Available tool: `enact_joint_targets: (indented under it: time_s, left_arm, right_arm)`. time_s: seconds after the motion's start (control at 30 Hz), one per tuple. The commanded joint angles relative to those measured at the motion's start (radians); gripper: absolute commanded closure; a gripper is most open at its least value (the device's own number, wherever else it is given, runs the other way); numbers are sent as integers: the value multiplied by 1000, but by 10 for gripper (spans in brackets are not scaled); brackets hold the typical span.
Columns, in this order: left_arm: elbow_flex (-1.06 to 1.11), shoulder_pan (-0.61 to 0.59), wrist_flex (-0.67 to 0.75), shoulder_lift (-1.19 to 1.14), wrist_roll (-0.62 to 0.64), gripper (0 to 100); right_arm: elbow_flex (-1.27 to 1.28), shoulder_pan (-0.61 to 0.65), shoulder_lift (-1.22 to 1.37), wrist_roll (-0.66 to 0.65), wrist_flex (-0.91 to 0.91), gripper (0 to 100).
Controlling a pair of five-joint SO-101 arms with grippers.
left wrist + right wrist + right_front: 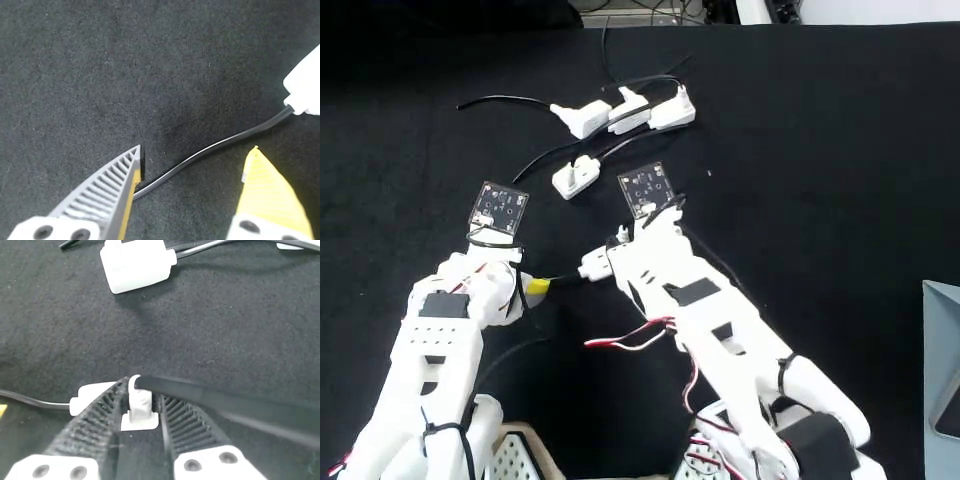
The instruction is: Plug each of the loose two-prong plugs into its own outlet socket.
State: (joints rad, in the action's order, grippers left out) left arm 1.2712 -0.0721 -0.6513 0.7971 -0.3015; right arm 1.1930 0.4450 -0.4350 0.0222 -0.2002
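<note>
Left wrist view: my left pincer [196,148], spread wide, grey finger [107,192] and yellow finger [265,192] well apart. A thin black cord [210,149] lies on the black desk [100,65] between the two tips and leads to the white gripped plug [306,82] at the frame edge. Right wrist view: my right pincer [143,392], closed on the gripped plug [139,410], whose white body sits between the ribbed fingers [95,425] and pokes out past one of them. Beyond it on the desk, a loose plug [136,269] with its own cord. High view: the gripped plug [595,265] between my two arms. The loose plug [575,177] lies between two small boards, the circuit boards of my own wrist cameras, one on each arm. A row of three plugs [628,110] lies at the far side, cords trailing. Every plug is apart from both boards.
</note>
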Motion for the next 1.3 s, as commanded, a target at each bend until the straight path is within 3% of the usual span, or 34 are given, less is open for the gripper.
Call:
enact_joint_targets:
  time_s: [0.0,0.33,0.67,0.83,1.1,1.27]
  left_arm:
    - [-21,-7,17,21,41,683]
    - [-177,-4,29,21,203,683]
    - [-278,2,29,21,331,683]
    - [-252,108,21,58,333,683]
    - [-110,252,21,370,330,683]
    - [-51,308,-17,443,279,683]
  right_arm:
    - [-39,21,-94,2,-69,987]
    - [-15,98,-401,-8,-229,987]
    - [122,170,-585,-127,-241,987]
    - [133,170,-602,-127,-241,987]
    - [142,209,-602,-126,-247,987]
    - [151,226,-605,-123,-245,987]
